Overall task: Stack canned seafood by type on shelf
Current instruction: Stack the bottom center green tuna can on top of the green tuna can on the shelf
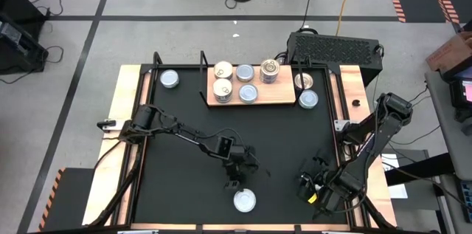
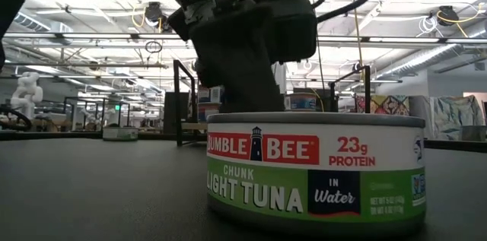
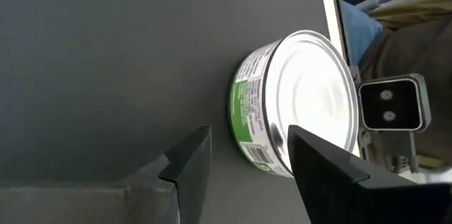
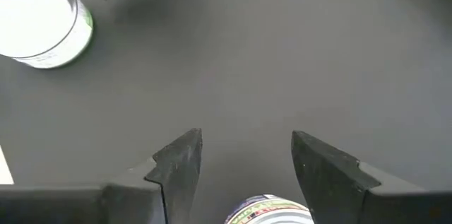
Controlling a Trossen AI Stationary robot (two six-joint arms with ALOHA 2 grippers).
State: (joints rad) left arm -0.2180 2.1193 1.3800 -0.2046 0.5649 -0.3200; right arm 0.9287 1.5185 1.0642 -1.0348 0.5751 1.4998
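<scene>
1. From above, you see the shelf (image 1: pixel 251 102), a light wooden board at the far edge of the black tabletop (image 1: pixel 184 138), carrying five tins in two rows; three more sit off it, one at the far left (image 1: pixel 169 79) and two just right of the board (image 1: pixel 305 90). The left gripper (image 1: pixel 234 182) hangs over the near middle of the table, just behind a lone white-topped tin (image 1: pixel 245 201). The right gripper (image 1: pixel 313 190) waits near the front right corner.

2. At table height, the Bumble Bee chunk light tuna can (image 2: pixel 316 169) fills the foreground, green label outward, sitting flat. The left arm's dark body (image 2: pixel 243 36) looms directly behind and above it, apart from the can as far as you can tell.

3. Through the left wrist camera, the left gripper's fingers (image 3: pixel 191 160) stand spread with nothing between them; the tuna can (image 3: pixel 296 104) lies just ahead, one fingertip lined over its lid rather than past its wall. Your risk, judged from here: descend on this line and that finger lands on the lid, tipping or skating the can instead of straddling it.

4. Through the right wrist camera, the right gripper (image 4: pixel 247 157) is spread wide and empty above bare tabletop; a can's labelled edge (image 4: pixel 268 210) peeks beneath it, and the white-topped tuna can (image 4: pixel 42 19) shows well off. Swing the left arm toward the shelf carelessly and you could knock stacked tins
</scene>
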